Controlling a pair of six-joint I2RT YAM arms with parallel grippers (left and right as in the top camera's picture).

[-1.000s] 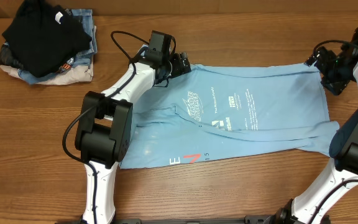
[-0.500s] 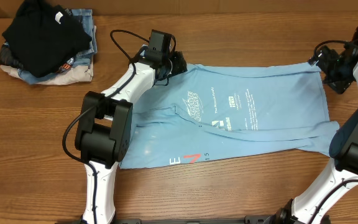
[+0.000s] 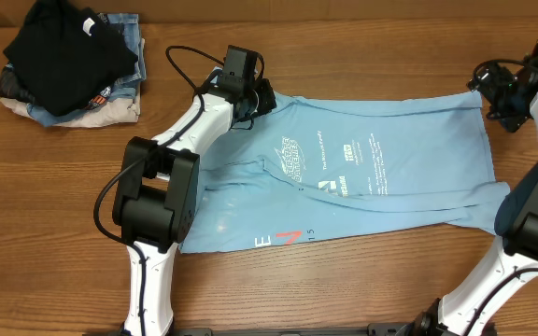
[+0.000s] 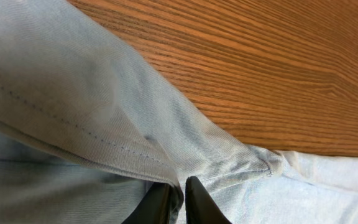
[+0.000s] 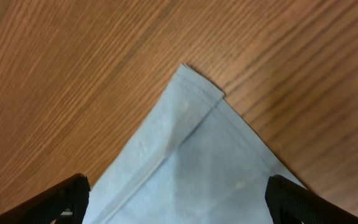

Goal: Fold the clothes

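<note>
Okay, looking at a sky-blue T-shirt [image 3: 381, 168] spread flat on the counter [image 3: 344, 37], lettering up, long axis running straight from one end effector across to the other. Got the left end effector [image 4: 178, 198] clamped almost fully together on a bunched pleat of shirt fabric, right by a stitched seam at one far corner. Seeing the right end effector [image 5: 179, 198] spread wide and gripping nothing, hanging over the opposite far corner, hemmed point poking out just ahead of the fingertips and roughly centred between them. Hard to tell from the wrist view about any contact with the cloth there.

Calling this the corner-grab stage, barely into the fold itself. Probably needs the right side to drop and close on its corner to match the left, then a pull of both far corners back over the short axis toward the near edge. Same reach for both arms really, one corner each, with the rest of the shirt lying back toward the arm bases. Worth watching for a lopsided lift with only one corner pinched. Ignoring the pile of black and denim clothes [image 3: 68, 61], well off to the outer side of the left end effector.
</note>
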